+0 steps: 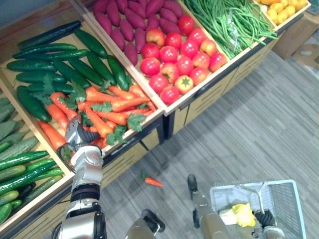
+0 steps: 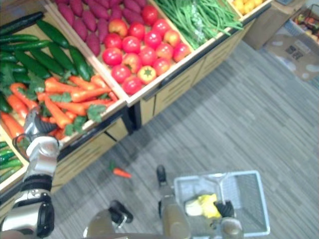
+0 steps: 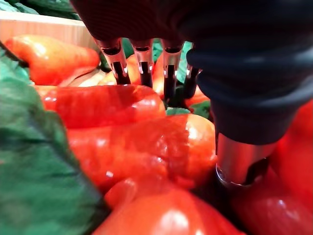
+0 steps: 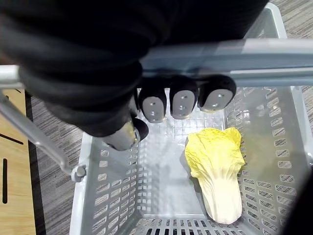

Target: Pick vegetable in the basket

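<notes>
The stand (image 1: pixel 209 94) runs from lower left to upper right. In its compartments, left to right: cucumbers (image 1: pixel 60 64) behind carrots (image 1: pixel 107 107), sweet potatoes (image 1: pixel 129 20) behind tomatoes (image 1: pixel 179 55), then beans (image 1: pixel 224 20), then fruit (image 1: pixel 284 10) at the far right corner. The left hand (image 1: pixel 79 134) sits on the carrots at the stand's front edge. On the floor (image 1: pixel 249 139) before the stand lies a stray carrot (image 1: pixel 152 181). Right of it is the basket (image 1: pixel 294 199), a cabbage (image 4: pixel 217 166) in it, its handle (image 4: pixel 234 51) in the right hand (image 4: pixel 181 100). A box (image 1: pixel 299 35) stands right of the stand.
</notes>
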You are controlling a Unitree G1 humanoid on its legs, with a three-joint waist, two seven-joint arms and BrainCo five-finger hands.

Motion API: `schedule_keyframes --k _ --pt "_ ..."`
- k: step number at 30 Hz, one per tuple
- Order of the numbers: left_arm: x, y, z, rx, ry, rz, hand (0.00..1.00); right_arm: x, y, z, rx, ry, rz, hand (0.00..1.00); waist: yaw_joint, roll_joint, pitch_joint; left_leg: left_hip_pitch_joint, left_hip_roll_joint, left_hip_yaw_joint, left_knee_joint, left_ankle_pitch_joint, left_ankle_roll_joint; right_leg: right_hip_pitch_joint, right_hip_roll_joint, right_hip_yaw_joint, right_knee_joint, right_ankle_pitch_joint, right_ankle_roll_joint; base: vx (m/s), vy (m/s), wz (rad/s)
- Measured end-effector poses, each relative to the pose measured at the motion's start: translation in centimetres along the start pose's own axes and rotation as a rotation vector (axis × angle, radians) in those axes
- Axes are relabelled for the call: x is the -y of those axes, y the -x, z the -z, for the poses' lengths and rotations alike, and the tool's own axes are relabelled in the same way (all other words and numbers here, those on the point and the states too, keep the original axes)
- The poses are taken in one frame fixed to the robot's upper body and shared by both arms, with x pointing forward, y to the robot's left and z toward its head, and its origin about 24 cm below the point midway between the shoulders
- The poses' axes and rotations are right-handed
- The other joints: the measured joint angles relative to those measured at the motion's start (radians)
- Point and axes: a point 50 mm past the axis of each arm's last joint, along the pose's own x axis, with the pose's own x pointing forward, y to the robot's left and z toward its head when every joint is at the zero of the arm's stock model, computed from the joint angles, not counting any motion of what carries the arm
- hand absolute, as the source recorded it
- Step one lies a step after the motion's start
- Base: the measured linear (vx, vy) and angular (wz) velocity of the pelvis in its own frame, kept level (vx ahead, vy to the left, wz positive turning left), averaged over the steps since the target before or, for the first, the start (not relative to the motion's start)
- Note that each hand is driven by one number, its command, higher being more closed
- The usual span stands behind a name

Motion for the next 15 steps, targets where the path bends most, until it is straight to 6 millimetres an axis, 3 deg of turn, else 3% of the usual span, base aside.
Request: schedule_keyframes --k 15 --pt "0.9 -0.2 0.2 -0.032 -0.006 0.066 1.00 -0.2 0.0 -0.9 0.047 0.013 -0.008 1.00 0.000 -0.019 0.025 0.027 0.008 0.003 -0.003 -0.005 -0.006 0.025 0.007 -0.005 0.000 -0.003 -0.004 -0.01 -0.044 -0.01"
